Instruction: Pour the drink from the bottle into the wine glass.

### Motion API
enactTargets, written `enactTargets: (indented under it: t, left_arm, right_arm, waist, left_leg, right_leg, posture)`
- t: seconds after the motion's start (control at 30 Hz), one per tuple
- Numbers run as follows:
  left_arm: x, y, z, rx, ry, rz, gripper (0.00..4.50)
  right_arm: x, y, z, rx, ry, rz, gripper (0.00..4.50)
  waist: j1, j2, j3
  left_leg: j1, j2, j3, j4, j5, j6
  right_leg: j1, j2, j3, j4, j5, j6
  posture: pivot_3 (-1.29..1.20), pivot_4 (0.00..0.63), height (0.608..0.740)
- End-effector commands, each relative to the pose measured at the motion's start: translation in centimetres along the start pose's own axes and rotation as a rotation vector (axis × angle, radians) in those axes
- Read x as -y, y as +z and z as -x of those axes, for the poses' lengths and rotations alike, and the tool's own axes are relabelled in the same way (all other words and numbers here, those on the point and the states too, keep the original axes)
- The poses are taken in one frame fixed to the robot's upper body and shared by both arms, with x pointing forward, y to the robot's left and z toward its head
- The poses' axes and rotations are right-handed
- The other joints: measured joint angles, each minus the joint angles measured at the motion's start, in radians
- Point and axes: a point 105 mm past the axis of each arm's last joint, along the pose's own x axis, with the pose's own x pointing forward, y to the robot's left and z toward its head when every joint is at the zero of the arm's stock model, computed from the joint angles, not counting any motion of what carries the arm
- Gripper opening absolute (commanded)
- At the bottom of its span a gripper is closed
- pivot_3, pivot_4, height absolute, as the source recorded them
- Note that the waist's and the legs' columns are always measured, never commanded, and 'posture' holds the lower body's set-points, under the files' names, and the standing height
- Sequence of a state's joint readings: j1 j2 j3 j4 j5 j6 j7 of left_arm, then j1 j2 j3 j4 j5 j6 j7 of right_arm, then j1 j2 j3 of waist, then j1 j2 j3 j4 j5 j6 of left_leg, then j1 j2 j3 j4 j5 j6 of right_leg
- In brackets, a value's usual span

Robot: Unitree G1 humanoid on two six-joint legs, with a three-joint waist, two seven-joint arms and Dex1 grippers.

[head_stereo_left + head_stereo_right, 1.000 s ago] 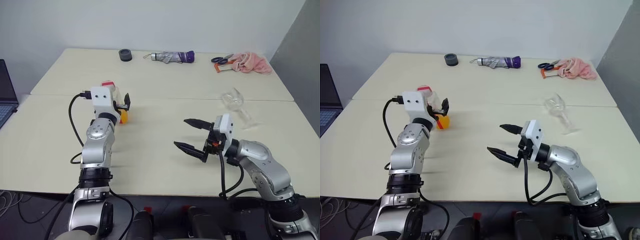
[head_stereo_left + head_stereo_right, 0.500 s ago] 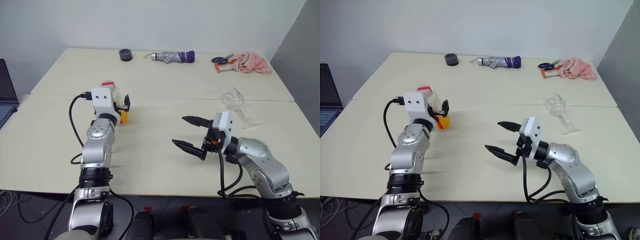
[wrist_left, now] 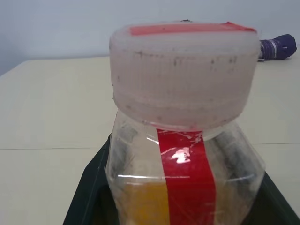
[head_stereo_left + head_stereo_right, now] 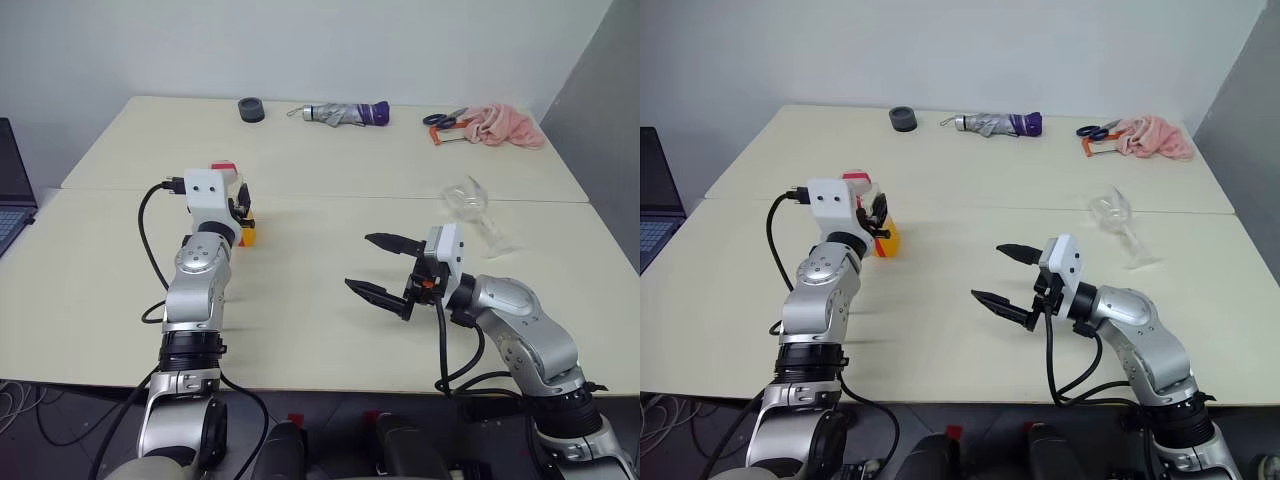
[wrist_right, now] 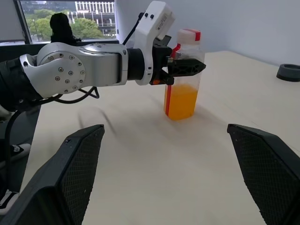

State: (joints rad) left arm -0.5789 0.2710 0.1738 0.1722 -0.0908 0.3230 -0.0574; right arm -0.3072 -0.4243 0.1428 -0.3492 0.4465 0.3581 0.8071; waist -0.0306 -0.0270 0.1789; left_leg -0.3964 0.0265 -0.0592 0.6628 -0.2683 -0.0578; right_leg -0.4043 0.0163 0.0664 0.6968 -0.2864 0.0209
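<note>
Two black fingers of the left gripper (image 5: 180, 65) are clamped on the upper body of the small clear plastic bottle (image 5: 183, 75) with its pale, red-topped cap and red vertical label strip, which stands upright on the left part of the cream table (image 4: 320, 170). Bright orange drink (image 5: 182, 101) fills roughly the lower half of the bottle. Well apart, on the right, the clear stemmed wine glass (image 4: 470, 205) looks tilted rather than squarely upright, though its exact pose is hard to read. The right gripper (image 4: 385, 268) hangs above the near middle of the table with its fingers spread wide, holding nothing. The step in hand appears to be securing the bottle for a lift; it should probably go straight up without tipping, with the grip kept firm on the squarish sides so the bottle cannot twist. The cap looks to be on, so it would likely need removing, and the glass steadying, before any pouring.
</note>
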Motion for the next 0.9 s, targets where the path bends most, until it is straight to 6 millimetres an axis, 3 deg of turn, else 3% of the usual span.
enactTargets:
  t: [0.03, 0.33, 0.5, 0.7, 0.9]
  left_arm:
    - [0.3, 1.7, 0.1, 0.068, -0.022, -0.042, 1.81]
    - [1.7, 1.5, 1.3, 0.066, -0.166, -0.06, 1.81]
    - [3.6, 1.6, 2.3, 0.069, -0.317, -0.026, 1.81]
    - [7.3, 2.2, 4.4, 0.089, -0.652, 0.058, 1.81]
    - [9.8, 1.7, 6.4, 0.073, -0.929, 0.027, 1.8]
  right_arm:
    - [-0.3, 0.8, -0.1, 0.022, 0.018, 0.041, 4.5]
    - [0.1, 0.4, 0.3, 0.007, -0.007, 0.053, 4.5]
    - [0.9, 0.0, 1.1, -0.011, -0.075, 0.066, 4.5]
    - [2.0, -1.2, 2.5, -0.088, -0.194, 0.11, 4.5]
    - [1.8, -0.6, 2.8, -0.089, -0.203, 0.066, 4.5]
  waist:
    - [0.0, 0.0, 0.0]
    - [0.0, 0.0, 0.0]
    - [0.001, 0.0, 0.0]
    - [0.004, 0.0, 0.0]
    - [-0.003, 0.0, 0.0]
  left_leg:
    - [0.0, 0.0, 0.0, 0.0, 0.0, 0.0]
    - [0.0, 0.0, 0.0, 0.0, 0.0, 0.0]
    - [0.0, 0.0, 0.0, 0.0, 0.0, 0.0]
    - [-0.001, 0.0, 0.0, 0.0, 0.0, 0.0]
    - [0.0, 0.0, 0.001, 0.0, 0.0, 0.0]
  right_leg:
    - [0.0, 0.0, 0.0, 0.0, 0.0, 0.0]
    - [0.0, 0.0, 0.0, 0.0, 0.0, 0.0]
    - [0.0, 0.0, 0.0, 0.0, 0.0, 0.0]
    - [0.0, -0.001, 0.0, 0.0, 0.0, 0.0]
    - [0.0, 0.001, 0.0, 0.0, 0.0, 0.0]
  posture:
    - [0.0, 0.15, 0.74]
    - [0.0, 0.15, 0.74]
    - [0.0, 0.15, 0.74]
    - [0.0, 0.15, 0.74]
    - [0.0, 0.15, 0.74]
